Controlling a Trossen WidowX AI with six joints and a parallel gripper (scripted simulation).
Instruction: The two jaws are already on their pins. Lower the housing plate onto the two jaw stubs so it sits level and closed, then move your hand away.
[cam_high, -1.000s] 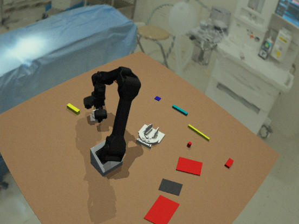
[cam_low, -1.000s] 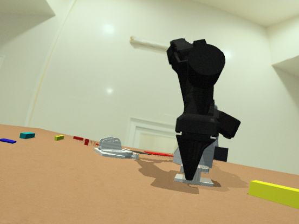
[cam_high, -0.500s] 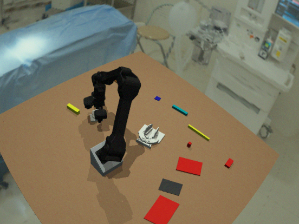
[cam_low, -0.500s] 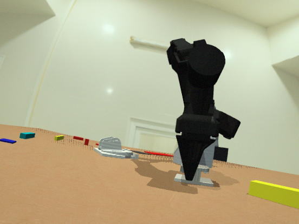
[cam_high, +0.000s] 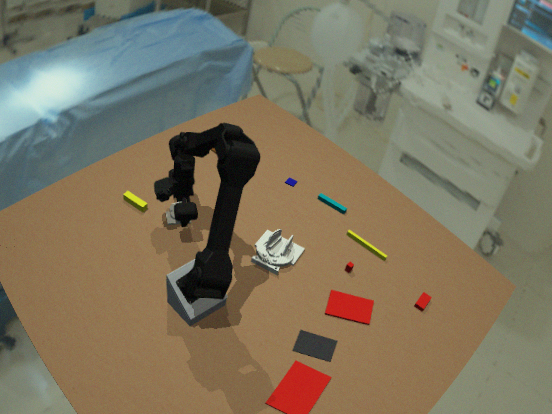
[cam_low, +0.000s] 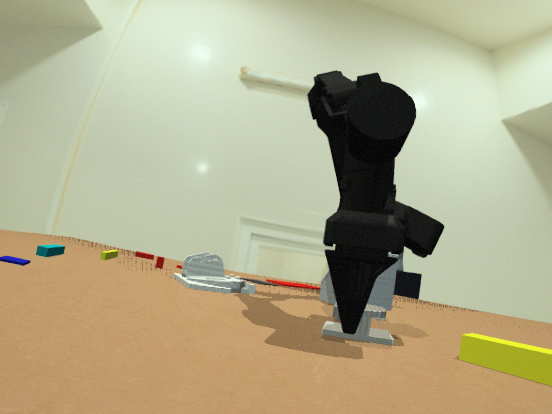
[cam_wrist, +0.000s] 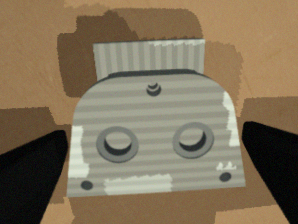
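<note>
The jaws stand spread, with nothing pinched; their black fingertips (cam_high: 185, 222) (cam_low: 350, 320) are on opposite sides of the housing plate (cam_high: 171, 212) (cam_low: 377, 313) (cam_wrist: 155, 115). In the wrist view the plate shows two large ringed holes, a small hole near its rounded edge and one in each of two corners. It lies raised above the counter (cam_high: 100, 250) (cam_low: 150, 340) (cam_wrist: 30, 25) on a pale stand (cam_low: 380, 337) (cam_wrist: 150, 57), well apart from the white assembly (cam_high: 277, 252) (cam_low: 215, 283), which has two upright pieces. So the plate is not on the stubs.

A yellow block (cam_high: 135, 201) (cam_low: 505, 356) lies near the plate, on the side away from the assembly. In the top view, the grey box-like base (cam_high: 172, 295) is below the plate. Far to the plate's right, beyond the assembly, are a teal bar (cam_high: 332, 203) (cam_low: 50, 250), a thin yellow bar (cam_high: 366, 244) (cam_low: 109, 255) and a small red block (cam_high: 349, 267) (cam_low: 159, 262). The dark rectangle (cam_high: 315, 345) lies well below and right of the plate, between two red sheets (cam_high: 349, 307) (cam_high: 299, 387).
</note>
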